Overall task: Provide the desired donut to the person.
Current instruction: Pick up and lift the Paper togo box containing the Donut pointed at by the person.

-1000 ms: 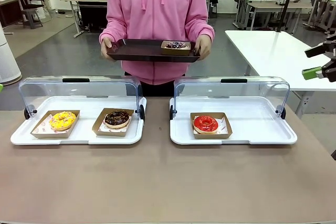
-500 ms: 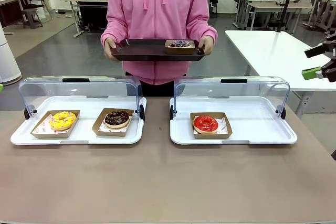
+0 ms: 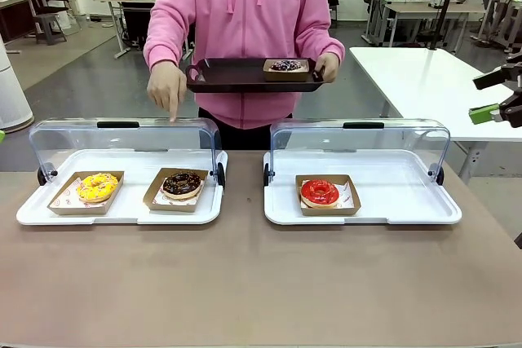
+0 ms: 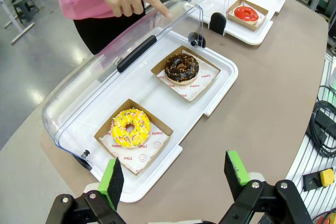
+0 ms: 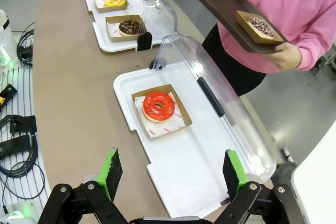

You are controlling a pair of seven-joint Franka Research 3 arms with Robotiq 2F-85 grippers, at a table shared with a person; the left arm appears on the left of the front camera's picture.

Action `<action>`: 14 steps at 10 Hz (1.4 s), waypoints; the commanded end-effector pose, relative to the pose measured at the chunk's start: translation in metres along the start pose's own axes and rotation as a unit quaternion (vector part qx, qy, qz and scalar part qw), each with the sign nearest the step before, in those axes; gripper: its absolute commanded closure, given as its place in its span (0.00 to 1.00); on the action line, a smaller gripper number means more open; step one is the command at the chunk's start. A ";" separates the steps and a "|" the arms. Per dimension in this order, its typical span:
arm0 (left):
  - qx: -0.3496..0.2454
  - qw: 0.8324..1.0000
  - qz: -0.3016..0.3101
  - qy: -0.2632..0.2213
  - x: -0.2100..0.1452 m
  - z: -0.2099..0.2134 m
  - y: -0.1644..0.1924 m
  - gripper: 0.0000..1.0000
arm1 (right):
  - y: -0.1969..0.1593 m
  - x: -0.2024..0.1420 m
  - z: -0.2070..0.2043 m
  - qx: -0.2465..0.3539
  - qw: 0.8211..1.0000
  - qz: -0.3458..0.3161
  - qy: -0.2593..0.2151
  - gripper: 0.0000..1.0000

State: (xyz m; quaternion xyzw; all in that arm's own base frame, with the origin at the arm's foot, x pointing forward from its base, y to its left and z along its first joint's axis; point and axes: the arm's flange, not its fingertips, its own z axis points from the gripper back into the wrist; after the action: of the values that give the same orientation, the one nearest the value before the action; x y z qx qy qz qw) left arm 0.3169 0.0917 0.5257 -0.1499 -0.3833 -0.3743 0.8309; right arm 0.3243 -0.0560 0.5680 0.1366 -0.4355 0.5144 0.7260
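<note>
The left pincer (image 4: 174, 174) has its green pads spread wide with nothing between them. Its body is cut off by the lower edge, and it looks along the brown bench (image 3: 245, 283) from its left end. A white plastic tray with a raised clear lid (image 3: 122, 219) sits toward the far left corner, and bare bench runs open along the whole near edge. In the tray, a yellow sprinkled ring donut (image 3: 98, 187) lies to the left in a brown card dish. A chocolate-glazed ring donut (image 3: 182, 184) with pale flecks lies to the right in a like dish, apart from it. The person's hand (image 3: 167, 85) points one finger down at the lid above the chocolate donut. The person in a pink hoodie (image 3: 245, 6), cut off at the top, carries a dark rectangular tray (image 3: 228, 75). It bears a small dark donut (image 3: 285, 65) whose topping is unclear. The second white lidded tray (image 3: 391, 201) holds a red glazed ring donut (image 3: 320, 192). The right pincer (image 5: 171, 171) is wide open and empty.
</note>
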 end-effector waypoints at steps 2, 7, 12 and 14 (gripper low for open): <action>-0.004 1.000 0.000 -0.005 -0.002 0.000 0.002 0.00 | 0.000 -0.001 0.000 0.000 1.000 -0.001 -0.002 0.00; -0.004 1.000 0.000 -0.005 -0.002 0.000 0.002 0.00 | 0.000 -0.001 0.000 0.000 1.000 -0.001 -0.002 0.00; -0.004 1.000 0.000 -0.005 -0.002 0.000 0.002 0.00 | 0.000 -0.001 0.000 0.000 1.000 -0.001 -0.002 0.00; -0.015 0.997 -0.058 0.054 0.024 -0.023 -0.019 0.00 | 0.000 -0.001 0.000 0.000 1.000 -0.001 -0.002 0.00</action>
State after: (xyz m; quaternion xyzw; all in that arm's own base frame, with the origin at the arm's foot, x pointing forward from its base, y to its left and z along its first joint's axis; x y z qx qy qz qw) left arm 0.3182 0.0787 0.5261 -0.1432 -0.3712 -0.3944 0.8283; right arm 0.3243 -0.0560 0.5681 0.1365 -0.4356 0.5144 0.7259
